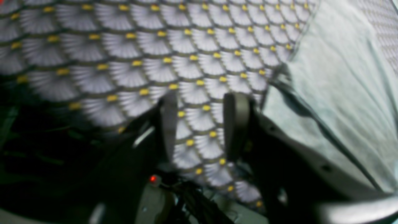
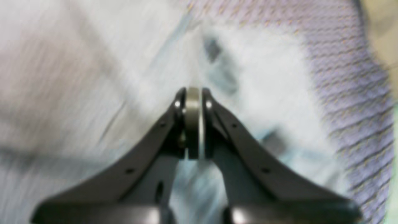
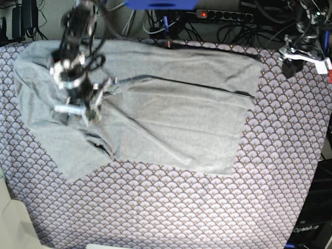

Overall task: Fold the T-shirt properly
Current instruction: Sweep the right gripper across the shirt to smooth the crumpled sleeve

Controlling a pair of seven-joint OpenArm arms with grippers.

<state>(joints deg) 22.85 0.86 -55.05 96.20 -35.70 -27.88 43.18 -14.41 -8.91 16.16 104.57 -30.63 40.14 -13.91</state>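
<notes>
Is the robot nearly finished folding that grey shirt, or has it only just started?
Early on, it seems. The T-shirt lies mostly spread on the patterned cloth, with one loose fold along its upper part and a sleeve still sticking out. In hand: the right hand is shut above the shirt's sleeve end; whether it pinches fabric is too blurred to tell. The left hand waits open at the shirt's far edge. The tidy folds remain to be made.

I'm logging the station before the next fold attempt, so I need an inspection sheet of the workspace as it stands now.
Surface: scallop-patterned cloth covers the table.
Job's things: grey T-shirt spread out, partly folded, wrinkled at its left sleeve.
Clutter: nothing seen.
Hands: right hand shut, over the T-shirt, whether it pinches fabric cannot be told; left hand open, holding nothing, above the cloth beside the T-shirt's edge.
Cables: tangle behind the table.
Surroundings: power strip at the back.
</notes>
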